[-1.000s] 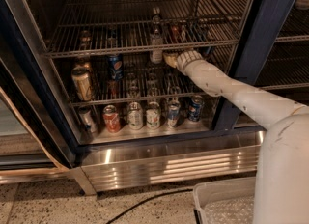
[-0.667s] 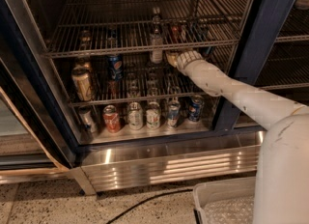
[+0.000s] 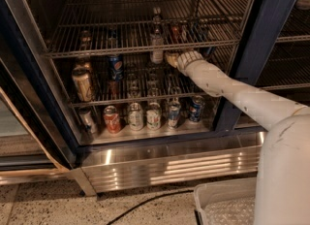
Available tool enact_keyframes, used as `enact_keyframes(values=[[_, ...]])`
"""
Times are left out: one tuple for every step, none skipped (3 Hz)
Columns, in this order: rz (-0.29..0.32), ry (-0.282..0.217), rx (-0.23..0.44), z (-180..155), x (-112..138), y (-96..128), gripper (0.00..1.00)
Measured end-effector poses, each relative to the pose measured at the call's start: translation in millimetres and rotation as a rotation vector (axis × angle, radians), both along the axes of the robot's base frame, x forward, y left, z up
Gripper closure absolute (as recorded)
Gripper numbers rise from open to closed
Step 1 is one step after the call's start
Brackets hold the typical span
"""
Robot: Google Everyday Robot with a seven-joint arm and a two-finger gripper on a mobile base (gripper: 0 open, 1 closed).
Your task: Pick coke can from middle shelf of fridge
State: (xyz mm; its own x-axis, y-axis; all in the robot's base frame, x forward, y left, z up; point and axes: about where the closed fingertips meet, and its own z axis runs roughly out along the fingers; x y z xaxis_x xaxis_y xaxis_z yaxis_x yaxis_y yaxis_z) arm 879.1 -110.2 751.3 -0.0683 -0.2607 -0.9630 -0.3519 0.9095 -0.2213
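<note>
A: Where is the gripper [image 3: 170, 58]?

B: Inside the fridge [image 3: 271, 40], at the end of the white arm [image 3: 227, 86] that comes in from the right. It sits just under the front rail of the shelf above the middle one, close to the foot of a glass bottle [image 3: 156, 44].

A: Open or closed?

B: Part open, but I cannot tell whether it has hold of anything.

A: And the coke can [image 3: 177, 32]?

B: Upright on the middle shelf, seen through the wires of the one above, behind the rail, a little above and right of the gripper and apart from it. A Pepsi can [image 3: 115, 67] stands on the same shelf, and a red-orange can [image 3: 112, 120] is in the row on the floor.
</note>
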Motion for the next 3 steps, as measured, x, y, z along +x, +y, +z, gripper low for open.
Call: enact_keyframes(values=[[0.000,0.000,0.000,0,0,0,0.42],[0.009,0.006,0.004,-1,9,4,0.38],[0.010,0.004,-0.005,-2,23,6,0.39]])
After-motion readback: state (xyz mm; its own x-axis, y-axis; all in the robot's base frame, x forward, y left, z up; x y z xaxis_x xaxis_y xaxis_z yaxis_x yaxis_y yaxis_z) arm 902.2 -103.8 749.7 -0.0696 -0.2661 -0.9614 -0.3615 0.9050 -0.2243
